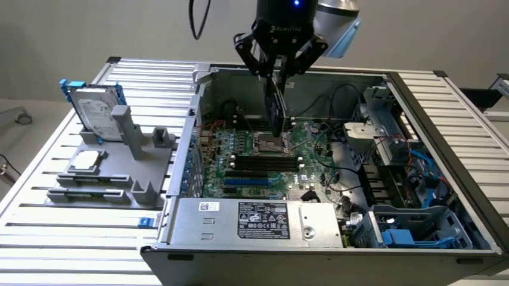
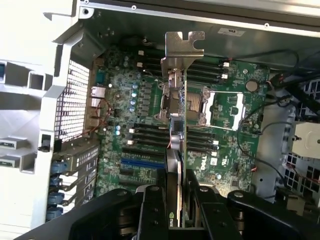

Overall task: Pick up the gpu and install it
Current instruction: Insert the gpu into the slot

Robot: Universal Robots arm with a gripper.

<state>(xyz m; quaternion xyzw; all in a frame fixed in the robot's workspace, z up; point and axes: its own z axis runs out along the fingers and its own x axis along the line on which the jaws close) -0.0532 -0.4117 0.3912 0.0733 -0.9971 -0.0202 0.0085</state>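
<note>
End effector (image 1: 278,64) clamped tight on the gpu (image 1: 278,107), card hanging edge-down over the motherboard (image 1: 254,164), about 1 o'clock from the blue slots (image 1: 245,179) in the exterior view. Risk imo: any tilt and it dings the CPU socket (image 1: 267,143) underneath.

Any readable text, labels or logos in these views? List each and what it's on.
"ROBOTIQ": on the body of the pincer, which is shut on the gpu.
"DELL": printed on the motherboard, seen in the wrist view.
power supply label: print and symbols too small to read.
hard drive label: too blurred to read.
</note>
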